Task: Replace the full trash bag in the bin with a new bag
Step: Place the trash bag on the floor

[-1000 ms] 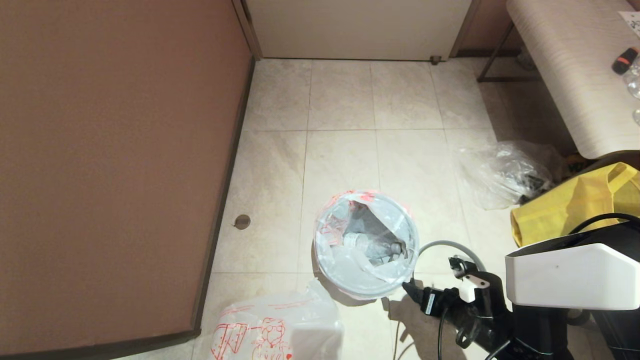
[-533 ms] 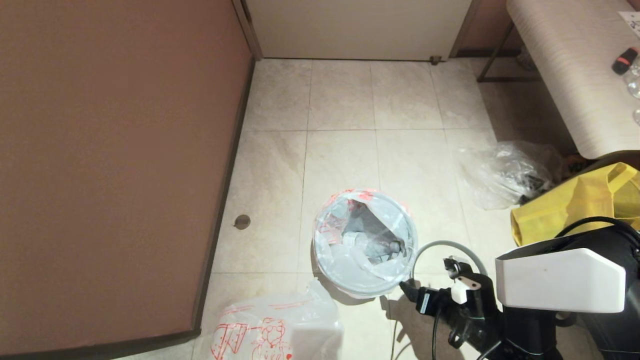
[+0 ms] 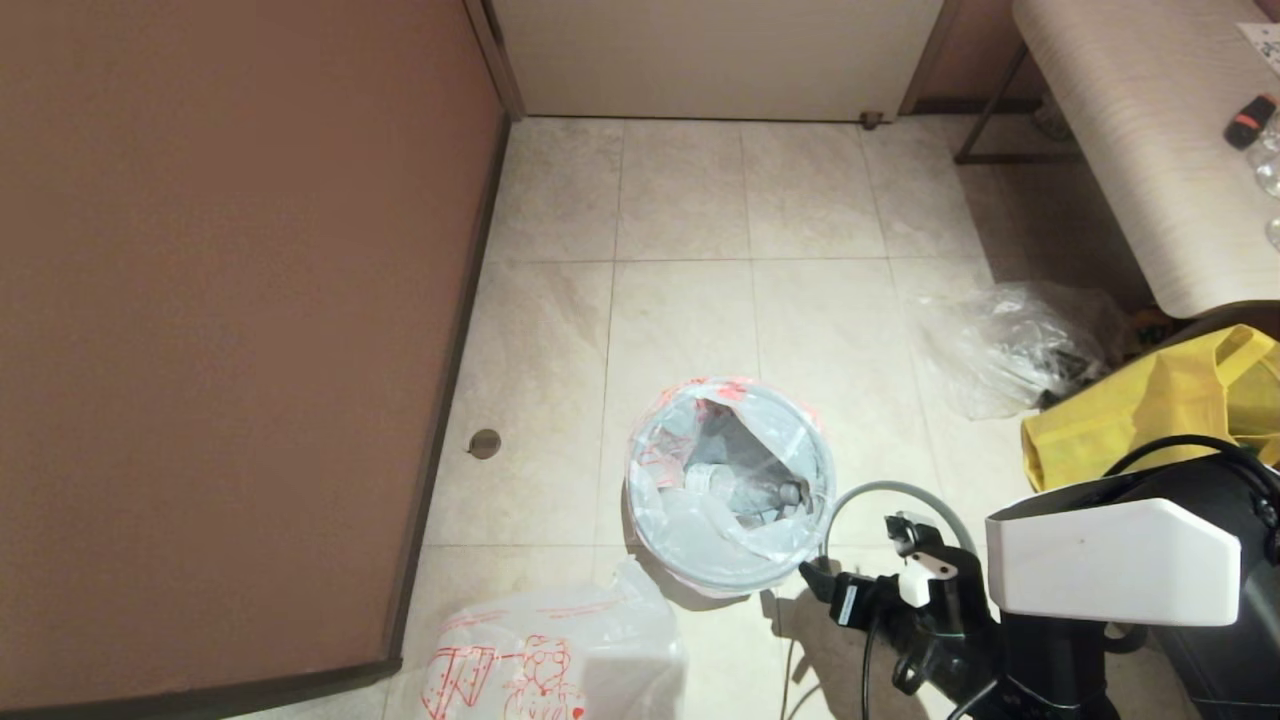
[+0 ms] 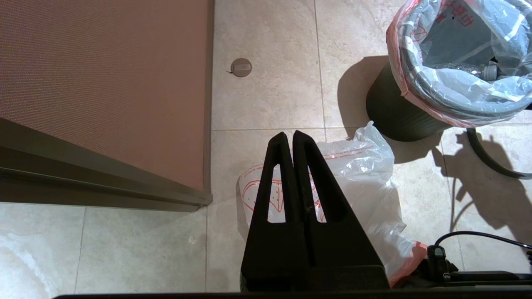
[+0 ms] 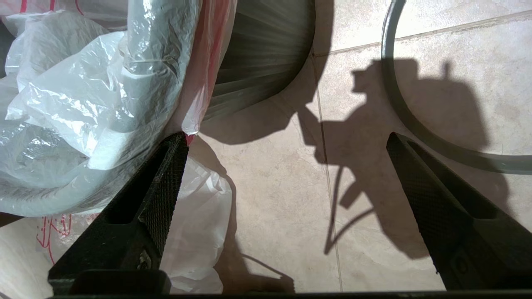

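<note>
The full trash bag (image 3: 730, 490) sits inside the bin (image 4: 392, 112) on the tiled floor (image 3: 680, 300), its edge folded over the rim, a bottle (image 3: 745, 487) visible within. The grey hoop (image 3: 895, 492) lies on the floor just beside the bin. The right gripper (image 5: 286, 139), jaws spread wide and empty, is beside the bin's rim, one finger touching the folded-over plastic. The new bag (image 4: 361, 187) lies crumpled near the bin, beneath the left gripper (image 4: 289, 135), whose fingers are pressed together and empty.
</note>
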Controlling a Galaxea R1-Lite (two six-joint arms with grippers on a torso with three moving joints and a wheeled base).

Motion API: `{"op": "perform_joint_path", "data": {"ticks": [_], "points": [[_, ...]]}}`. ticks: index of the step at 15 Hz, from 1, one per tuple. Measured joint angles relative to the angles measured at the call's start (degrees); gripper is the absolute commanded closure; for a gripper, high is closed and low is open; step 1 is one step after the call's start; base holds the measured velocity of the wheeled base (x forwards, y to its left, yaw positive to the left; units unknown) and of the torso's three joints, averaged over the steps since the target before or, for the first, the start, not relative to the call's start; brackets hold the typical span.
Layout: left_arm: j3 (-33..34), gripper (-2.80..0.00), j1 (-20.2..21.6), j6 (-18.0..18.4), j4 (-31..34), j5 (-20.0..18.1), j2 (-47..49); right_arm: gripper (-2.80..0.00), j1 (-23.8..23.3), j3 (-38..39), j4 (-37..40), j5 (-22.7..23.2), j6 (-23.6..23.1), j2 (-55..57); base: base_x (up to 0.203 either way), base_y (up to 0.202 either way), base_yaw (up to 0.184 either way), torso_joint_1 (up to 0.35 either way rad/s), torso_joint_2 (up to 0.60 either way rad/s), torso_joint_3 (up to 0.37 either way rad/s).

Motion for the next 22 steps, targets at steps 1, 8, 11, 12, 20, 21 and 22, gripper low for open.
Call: {"op": "perform_joint_path", "data": {"ticks": [1,8,11,12,20,21,22], "points": [[0.0,0.0,0.0,0.0,0.0,0.0,0.0,-2.8,0.0,-0.2,0.0,-0.3,-0.1,0.1,0.0,0.0,0.0,0.0,0.0,0.0],[0.0,0.0,0.0,0.0,0.0,0.0,0.0,-2.8,0.7,-3.1,3.1,-5.6,-3.5,1.4,0.0,0.0,0.0,0.0,0.0,0.0],[0.0,0.0,0.0,0.0,0.0,0.0,0.0,-2.8,0.8,-3.4,3.3,-5.7,-4.0,1.5,0.0,0.0,0.0,0.0,0.0,0.0],[0.0,0.0,0.0,0.0,0.0,0.0,0.0,-2.8,0.8,-3.5,3.3,-6.2,-4.1,1.6,0.0,0.0,0.0,0.0,0.0,0.0],[0.0,0.0,0.0,0.0,0.0,-0.1,0.0,-2.8,0.4,0.7,2.5,-6.3,-8.1,-0.5,0.0,0.0,0.0,0.0,0.0,0.0],[0.0,0.0,0.0,0.0,0.0,0.0,0.0,-2.8,-0.2,2.0,1.9,-6.3,-8.6,-1.2,0.0,0.0,0.0,0.0,0.0,0.0],[0.0,0.0,0.0,0.0,0.0,0.0,0.0,-2.8,-0.7,3.1,1.5,-6.3,-8.7,-1.9,0.0,0.0,0.0,0.0,0.0,0.0]]}}
